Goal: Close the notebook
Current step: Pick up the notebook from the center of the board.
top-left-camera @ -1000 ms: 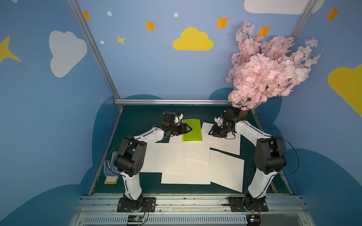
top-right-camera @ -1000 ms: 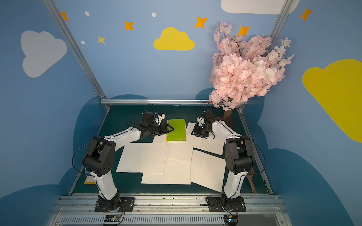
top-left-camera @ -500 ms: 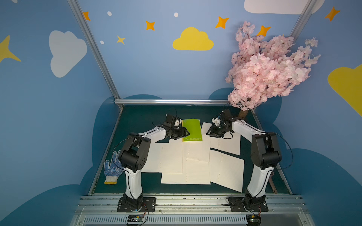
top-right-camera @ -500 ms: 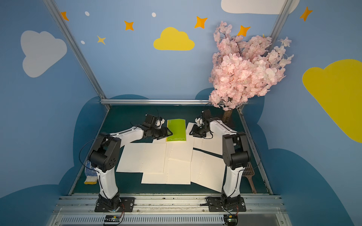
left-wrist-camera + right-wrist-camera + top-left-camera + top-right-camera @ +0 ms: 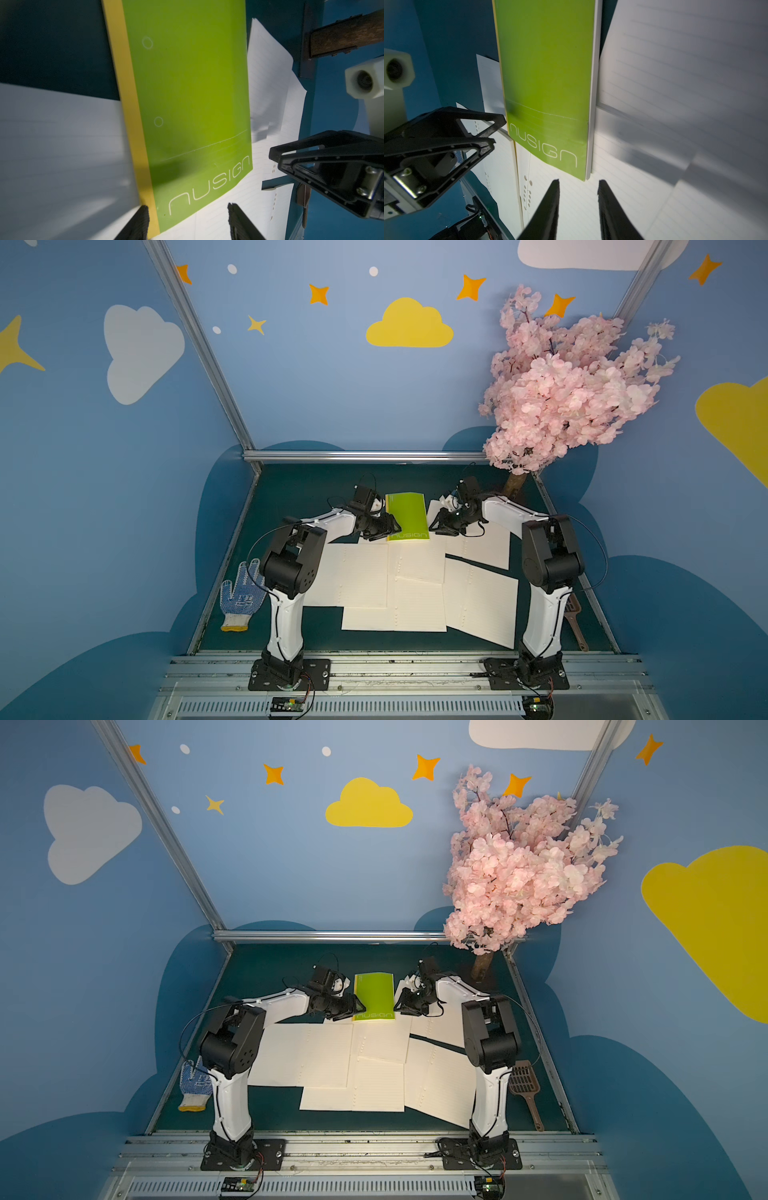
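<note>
The glove (image 5: 241, 597) lies at the near left of the table (image 5: 299, 489). The left gripper (image 5: 394, 526) is at the notebook's near left corner, with its jaws set moderately wide and holding nothing. Whether it touches the cover cannot be determined. The notebook (image 5: 407, 512) lies closed, green cover up, at the far middle of the table, with its near end on loose sheets (image 5: 365, 580). The right gripper (image 5: 434, 527) is just beside the notebook's near right corner, with its jaws narrow but parted and holding nothing. The tree (image 5: 561, 393) stands at the far right. The scoop (image 5: 525, 1085) lies along the right edge.
</note>
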`<move>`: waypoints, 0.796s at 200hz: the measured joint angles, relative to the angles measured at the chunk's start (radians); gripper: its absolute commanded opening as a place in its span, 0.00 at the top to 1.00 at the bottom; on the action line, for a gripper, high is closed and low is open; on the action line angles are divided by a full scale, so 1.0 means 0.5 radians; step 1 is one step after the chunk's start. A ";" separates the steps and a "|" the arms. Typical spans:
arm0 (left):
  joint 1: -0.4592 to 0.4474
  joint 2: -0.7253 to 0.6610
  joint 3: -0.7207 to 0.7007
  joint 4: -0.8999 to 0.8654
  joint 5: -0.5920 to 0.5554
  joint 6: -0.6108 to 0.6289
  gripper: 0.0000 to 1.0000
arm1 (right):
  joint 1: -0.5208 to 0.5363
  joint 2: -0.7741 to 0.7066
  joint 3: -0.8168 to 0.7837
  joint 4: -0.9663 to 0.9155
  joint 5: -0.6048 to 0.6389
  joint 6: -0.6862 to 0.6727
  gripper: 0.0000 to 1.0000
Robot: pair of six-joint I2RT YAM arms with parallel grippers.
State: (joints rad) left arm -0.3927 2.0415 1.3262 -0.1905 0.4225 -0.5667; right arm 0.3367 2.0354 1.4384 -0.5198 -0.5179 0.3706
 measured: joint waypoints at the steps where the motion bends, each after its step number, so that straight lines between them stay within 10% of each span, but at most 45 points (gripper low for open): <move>1: 0.000 0.001 0.001 0.000 -0.001 -0.001 0.37 | 0.001 0.001 0.000 0.000 0.000 0.000 0.66; 159: 0.026 0.050 0.043 -0.040 -0.024 -0.005 0.38 | 0.032 0.094 0.037 -0.002 0.006 0.014 0.69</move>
State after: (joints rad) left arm -0.3798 2.0663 1.3476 -0.2104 0.4103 -0.5690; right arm 0.3527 2.0823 1.4570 -0.5209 -0.5148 0.3779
